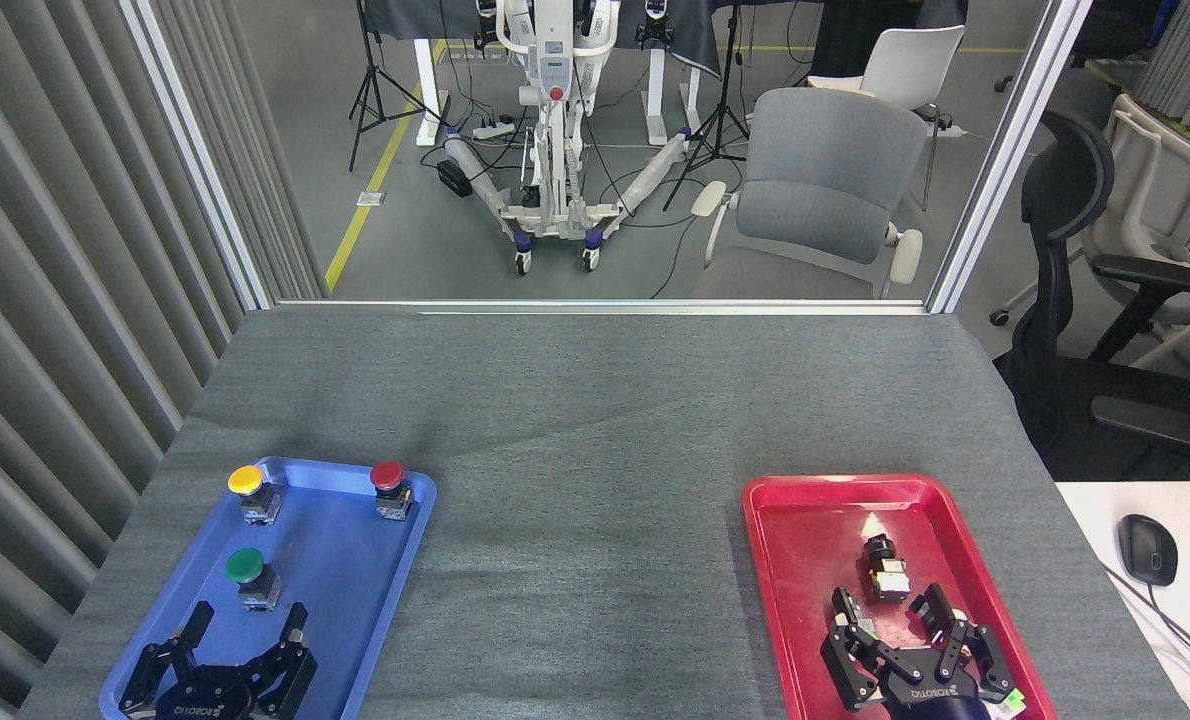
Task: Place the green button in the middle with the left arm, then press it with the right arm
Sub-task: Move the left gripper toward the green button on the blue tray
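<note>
The green button (247,572), a dark-green dome on a small metal base, stands in the near half of the blue tray (350,585) at the left. My left gripper (245,628) hovers just in front of it, open, fingers spread to either side with nothing between them. The middle (585,540) is bare grey cloth between the two trays. My right gripper (893,605) is open over the near part of the red tray (785,560), empty, with a small black-capped switch (885,570) just beyond its fingertips.
A yellow button (248,487) and a red button (389,482) stand along the blue tray's far edge. Beyond the table's far edge are a grey chair (815,200) and a white robot stand (555,120). A white desk with a mouse (1147,548) adjoins the right side.
</note>
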You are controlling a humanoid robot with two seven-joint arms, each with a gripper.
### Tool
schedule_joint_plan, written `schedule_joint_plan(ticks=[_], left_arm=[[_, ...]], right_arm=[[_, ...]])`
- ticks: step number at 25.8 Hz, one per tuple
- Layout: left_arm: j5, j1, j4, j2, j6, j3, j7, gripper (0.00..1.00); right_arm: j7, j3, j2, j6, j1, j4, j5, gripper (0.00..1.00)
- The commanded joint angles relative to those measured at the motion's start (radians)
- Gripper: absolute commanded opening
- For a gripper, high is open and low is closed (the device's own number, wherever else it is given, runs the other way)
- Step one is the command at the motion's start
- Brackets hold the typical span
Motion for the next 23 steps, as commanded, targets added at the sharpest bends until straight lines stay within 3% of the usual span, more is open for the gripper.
schedule_joint_plan(ticks=[1, 4, 15, 20, 23], left_arm=[[0.003, 0.000, 0.002, 0.001, 0.003, 0.000, 0.001, 1.00], [0.025, 0.000, -0.001, -0.005, 0.004, 0.000, 0.006, 1.00], [0.046, -0.014, 0.020, 0.002, 0.021, -0.002, 0.010, 1.00], [0.051, -0.012, 0.020, 0.004, 0.018, -0.002, 0.010, 1.00], [0.051, -0.015, 0.032, 0.018, 0.015, -0.002, 0.009, 1.00]], right_arm=[[-0.054, 0.010, 0.000, 0.026, 0.013, -0.001, 0.007, 0.96], [-0.120, 0.068, 0.001, 0.068, 0.004, -0.004, 0.004, 0.98], [-0.104, 0.048, 0.021, 0.056, 0.015, -0.013, -0.007, 1.00], [-0.057, 0.034, 0.024, -0.052, 0.015, -0.007, -0.007, 1.00], [-0.048, 0.030, 0.063, -0.021, 0.016, -0.002, 0.004, 1.00]])
